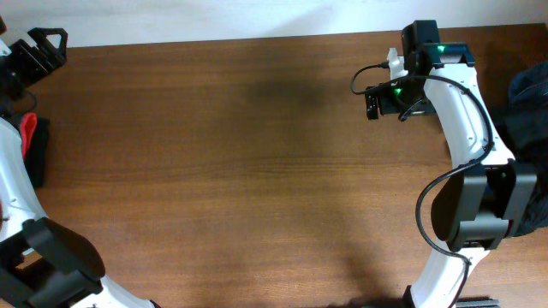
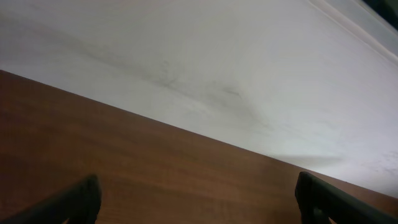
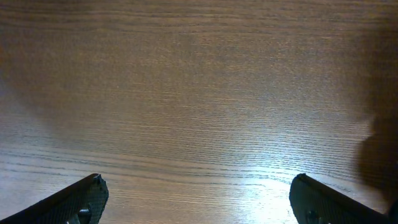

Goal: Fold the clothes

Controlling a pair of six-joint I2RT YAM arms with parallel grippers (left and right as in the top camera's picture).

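In the overhead view only a small part of the clothes (image 1: 36,154) shows at the table's far left edge: black fabric with a bright red edge, partly behind the left arm. My left gripper (image 1: 44,44) is up at the back left corner, apart from the clothes, and open. Its wrist view shows the left gripper (image 2: 199,202) with wide jaws over bare wood facing a white wall. My right gripper (image 1: 374,101) hovers at the back right, open. In its wrist view the right gripper (image 3: 199,198) holds nothing, with only wood grain under it.
A heap of dark and blue denim garments (image 1: 529,107) lies at the right edge behind the right arm. The brown wooden table (image 1: 257,171) spans the view. A white wall (image 2: 217,68) runs along the table's far edge.
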